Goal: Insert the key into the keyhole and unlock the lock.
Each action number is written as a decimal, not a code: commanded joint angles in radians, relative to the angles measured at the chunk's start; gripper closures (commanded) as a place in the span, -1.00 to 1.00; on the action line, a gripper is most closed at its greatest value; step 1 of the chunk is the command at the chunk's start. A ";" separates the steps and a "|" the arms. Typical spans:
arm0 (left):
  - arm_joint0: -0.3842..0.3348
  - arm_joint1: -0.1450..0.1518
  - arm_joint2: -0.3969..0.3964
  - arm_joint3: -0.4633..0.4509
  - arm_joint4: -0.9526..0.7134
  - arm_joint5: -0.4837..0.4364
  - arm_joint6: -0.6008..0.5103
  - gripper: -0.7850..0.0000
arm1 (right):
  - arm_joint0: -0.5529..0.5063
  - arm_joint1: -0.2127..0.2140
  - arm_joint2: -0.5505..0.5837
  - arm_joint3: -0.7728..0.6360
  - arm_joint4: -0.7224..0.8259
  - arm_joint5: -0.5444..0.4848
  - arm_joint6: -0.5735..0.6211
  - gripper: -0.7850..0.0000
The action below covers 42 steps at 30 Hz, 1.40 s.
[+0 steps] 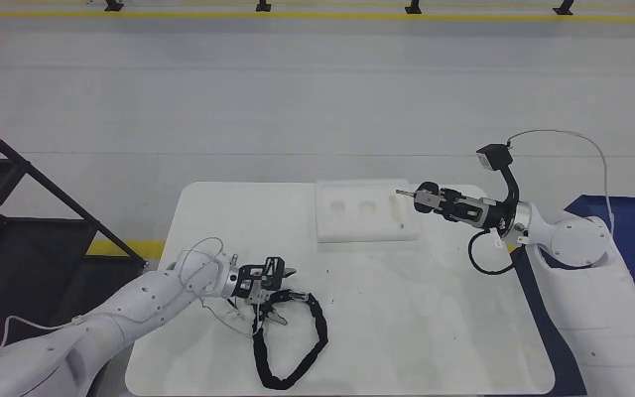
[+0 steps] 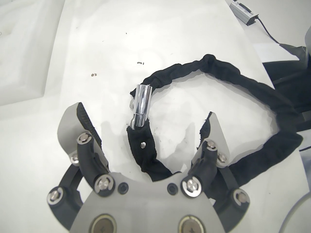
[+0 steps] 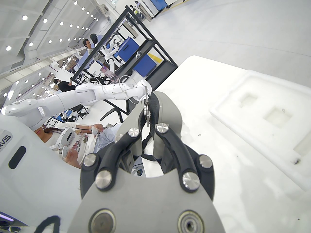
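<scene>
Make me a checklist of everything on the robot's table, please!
Surface: white table.
Job's things: black chain lock looped on table; shiny lock barrel at its end; key held up.
Clutter: foam tray; tiny dark specks.
Grippers: left gripper open either side of the barrel; right gripper shut on key, near the tray.
Cables: grey power box with black cable on floor.
Surroundings: black rack; yellow floor line.

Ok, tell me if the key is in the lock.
Out: the right pincer holds the key over the foam tray, well apart from the lock.
</scene>
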 commanded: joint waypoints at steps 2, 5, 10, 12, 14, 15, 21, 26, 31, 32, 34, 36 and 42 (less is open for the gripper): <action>0.001 -0.019 -0.001 0.037 0.049 0.017 0.053 -1.00 | 0.000 0.000 0.000 0.000 0.000 0.000 0.000 1.00; 0.002 -0.037 -0.001 0.060 0.076 0.023 0.073 -1.00 | 0.000 0.000 0.000 0.000 0.000 0.000 0.000 1.00; 0.001 -0.061 -0.003 0.091 0.110 0.021 0.087 -0.17 | 0.000 0.000 0.000 0.000 0.000 0.000 0.000 1.00; 0.002 -0.070 -0.006 0.100 0.117 0.020 0.090 0.15 | 0.000 0.000 0.000 0.000 0.000 0.000 0.000 1.00; 0.001 -0.077 -0.009 0.108 0.127 0.020 0.088 0.38 | 0.000 0.000 0.000 0.000 0.000 0.000 0.000 1.00; 0.001 -0.081 -0.010 0.112 0.131 0.020 0.088 0.52 | 0.000 0.000 0.000 0.000 0.000 0.000 0.000 1.00; 0.002 -0.099 -0.021 0.133 0.151 0.028 0.087 1.00 | 0.000 0.000 0.000 0.000 0.000 0.000 0.000 1.00; 0.008 -0.107 -0.035 0.153 0.156 0.034 0.098 1.00 | 0.000 0.000 0.000 0.000 0.000 0.000 0.000 1.00; 0.007 -0.110 -0.057 0.158 0.145 0.030 0.114 1.00 | 0.000 0.000 0.000 0.000 0.000 0.000 0.000 1.00; 0.007 -0.109 -0.063 0.156 0.140 0.026 0.118 1.00 | 0.000 0.000 0.000 0.000 0.000 0.000 0.000 1.00; 0.008 -0.106 -0.077 0.148 0.122 0.016 0.132 1.00 | 0.000 0.000 0.000 0.000 0.000 0.000 0.000 1.00; 0.008 -0.101 -0.094 0.136 0.102 -0.002 0.154 1.00 | 0.000 0.000 0.000 0.000 0.000 0.000 0.000 1.00; 0.004 -0.075 -0.148 0.071 0.068 -0.045 0.197 1.00 | 0.000 0.000 0.000 0.000 0.000 0.000 0.000 1.00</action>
